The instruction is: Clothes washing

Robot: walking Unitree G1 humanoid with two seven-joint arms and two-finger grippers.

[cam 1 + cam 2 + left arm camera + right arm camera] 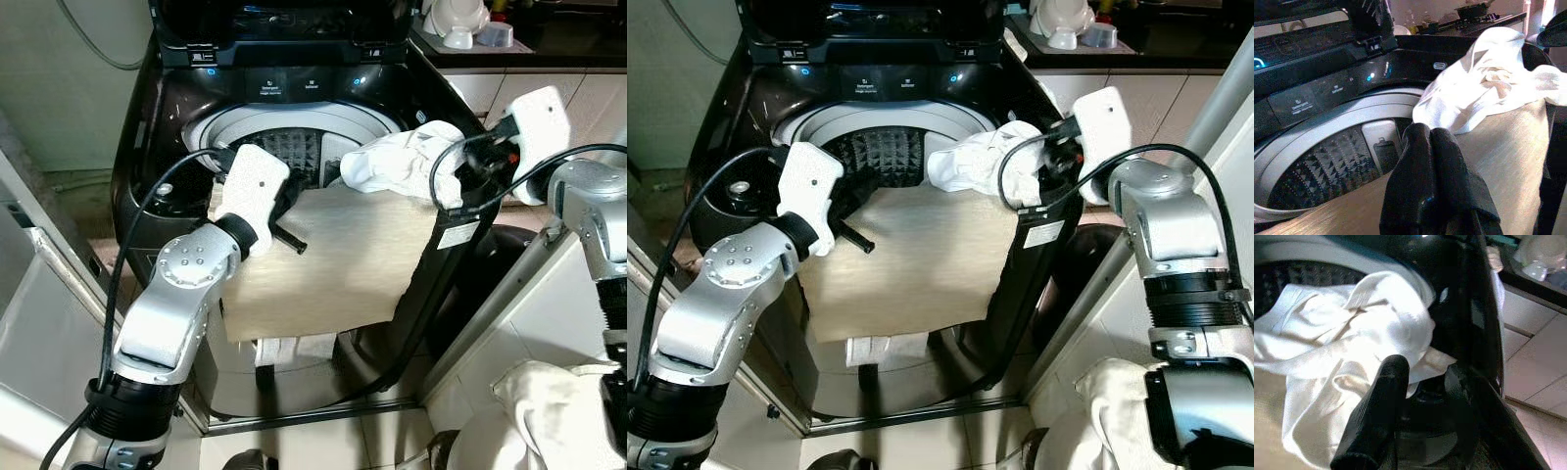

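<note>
Left gripper [1431,161] clenched over beige cloth [333,264]; right gripper [1422,401] parted beside white garment [407,166].

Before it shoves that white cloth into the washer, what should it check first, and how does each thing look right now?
1. Washer lid raised: ok.
2. Drum opening reachable: not ok, a beige cloth drapes over the front rim and part of the opening.
3. Right tool holding the white garment: cannot tell; its fingers stand apart beside the fabric.
4. Left tool position: ok, shut, resting on the beige cloth.
5. White garment over the opening: not ok, it lies bunched on the washer's right rim.
</note>
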